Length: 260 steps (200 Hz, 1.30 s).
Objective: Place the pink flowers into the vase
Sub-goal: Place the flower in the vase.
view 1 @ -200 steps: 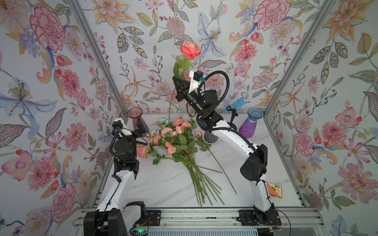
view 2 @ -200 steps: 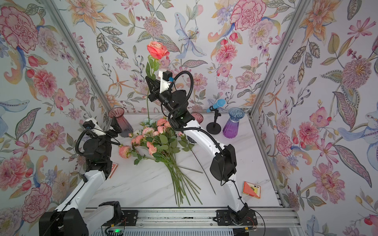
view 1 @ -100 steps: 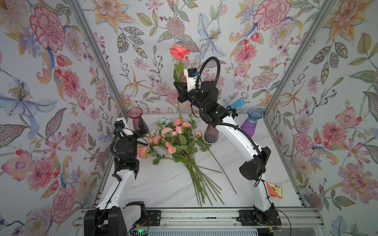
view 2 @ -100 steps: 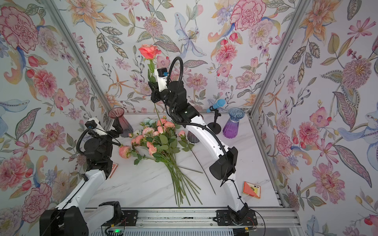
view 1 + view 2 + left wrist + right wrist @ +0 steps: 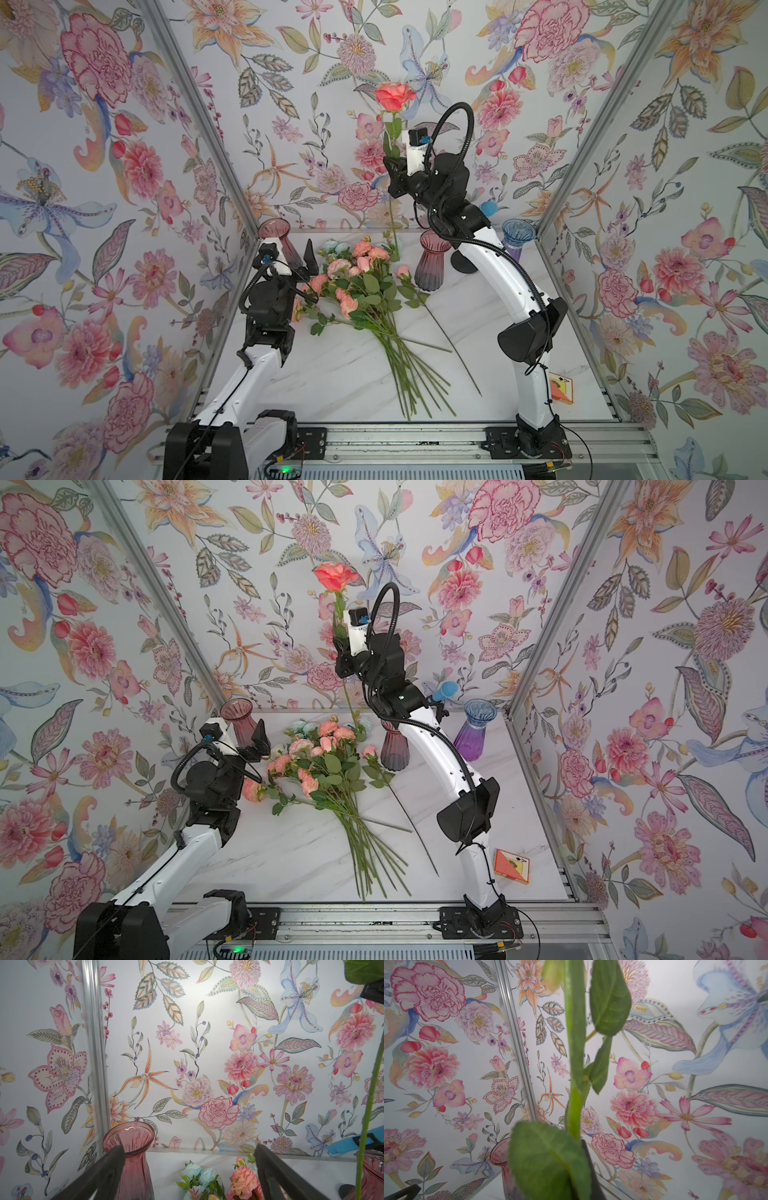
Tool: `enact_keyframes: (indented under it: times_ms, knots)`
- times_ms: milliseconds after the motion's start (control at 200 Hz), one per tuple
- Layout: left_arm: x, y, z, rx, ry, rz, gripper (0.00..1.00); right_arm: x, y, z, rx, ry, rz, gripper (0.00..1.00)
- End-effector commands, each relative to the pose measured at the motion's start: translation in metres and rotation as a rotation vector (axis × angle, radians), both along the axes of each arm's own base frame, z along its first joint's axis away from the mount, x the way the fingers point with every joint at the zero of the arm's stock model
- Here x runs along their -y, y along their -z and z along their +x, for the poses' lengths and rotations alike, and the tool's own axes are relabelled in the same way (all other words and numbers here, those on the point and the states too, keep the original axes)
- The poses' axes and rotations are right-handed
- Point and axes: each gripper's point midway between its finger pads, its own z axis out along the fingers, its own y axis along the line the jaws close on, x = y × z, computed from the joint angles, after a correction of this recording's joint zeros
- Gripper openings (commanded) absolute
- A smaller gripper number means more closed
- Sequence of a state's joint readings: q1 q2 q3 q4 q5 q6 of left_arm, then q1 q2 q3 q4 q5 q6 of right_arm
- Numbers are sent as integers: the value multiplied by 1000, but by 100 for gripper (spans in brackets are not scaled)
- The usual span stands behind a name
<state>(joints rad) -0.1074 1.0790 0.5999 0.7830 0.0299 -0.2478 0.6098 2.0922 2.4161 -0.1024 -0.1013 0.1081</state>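
Right gripper [image 5: 392,165] was clamped shut on the stem of a single coral rose [image 5: 395,96], gripping just under the leaves in the stem's upper part. The rose stood nearly upright against the back wall, bloom on top. The stem was long, thin and green. Its lower end came down among the flower heads, just beside the ribbed mauve vase [image 5: 432,266] and not over its mouth; whether it touched anything I could not tell. The rest of the pink flowers [image 5: 353,282] lay in a loose bunch on the tabletop [image 5: 332,374], salmon and coral heads toward the back, stems fanned toward the front. Left gripper [image 5: 188,1155] stood wide open and empty near a darker pink vase [image 5: 128,1142] in the far corner. Judgement: the step in hand was carrying the rose to a vase, probably the mauve one, being nearest. Done well, the arm would need to lift until the cut end cleared the rim, centre it over the mouth, then lower straight and slowly. The tip hung far below the grip and would likely sway.
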Motion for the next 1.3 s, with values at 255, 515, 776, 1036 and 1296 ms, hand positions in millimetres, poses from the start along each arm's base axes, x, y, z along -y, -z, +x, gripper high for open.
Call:
enact_keyframes:
  times_ms: [255, 515, 776, 1036, 1296]
  knots:
    - [46, -16, -8, 68, 117, 97, 100, 95, -88, -18, 126, 103, 114, 0]
    - [59, -19, -8, 75, 144, 114, 100, 110, -42, 14, 38, 110, 105, 0]
    - [68, -23, -8, 81, 168, 130, 100, 116, 22, 31, -42, 107, 95, 0]
    - [79, -17, -4, 73, 195, 134, 100, 119, 82, 39, -130, 120, 48, 0]
    - [92, -14, -4, 67, 232, 162, 100, 123, 118, 44, -187, 142, 32, 13]
